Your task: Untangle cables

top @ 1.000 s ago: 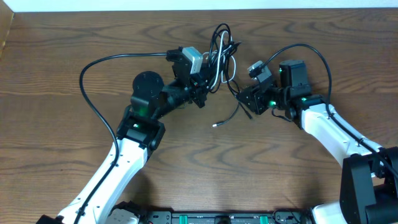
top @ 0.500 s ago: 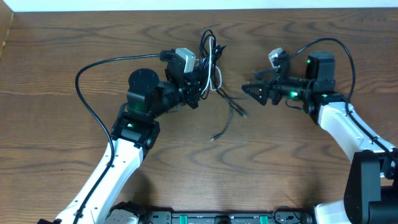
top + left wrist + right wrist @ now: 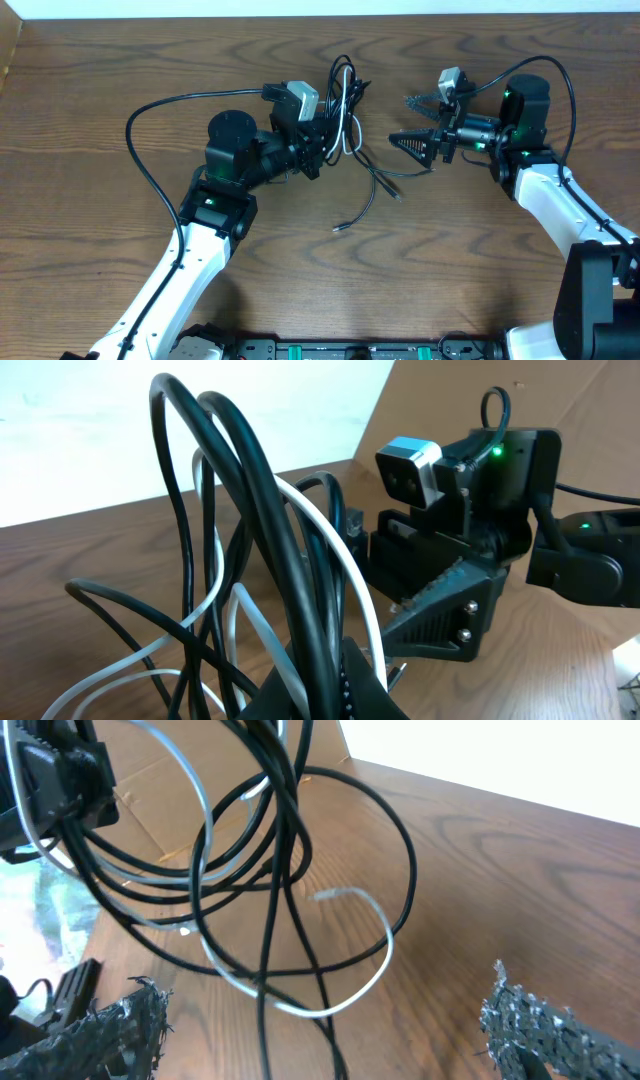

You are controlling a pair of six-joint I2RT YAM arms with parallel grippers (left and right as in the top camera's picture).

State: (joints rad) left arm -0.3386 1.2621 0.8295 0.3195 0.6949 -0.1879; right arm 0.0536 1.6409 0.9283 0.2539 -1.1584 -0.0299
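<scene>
**Our tally around the cable tangle**

We count one worktop (image 3: pixel 100 60) and, on it, one tangle of cables (image 3: pixel 345 100). In it we make out one white cable (image 3: pixel 345 560) and several black ones, too knotted to number. Two tools flank the tangle: the left tool (image 3: pixel 318 148) and the right tool (image 3: pixel 402 120).

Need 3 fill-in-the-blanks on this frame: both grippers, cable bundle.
1. The left gripper is ____ on the cables.
2. The right gripper stands ____, holding nothing.
3. Most of the bundle is black, but one cable is ____.
Missing words: shut; open; white.
</scene>
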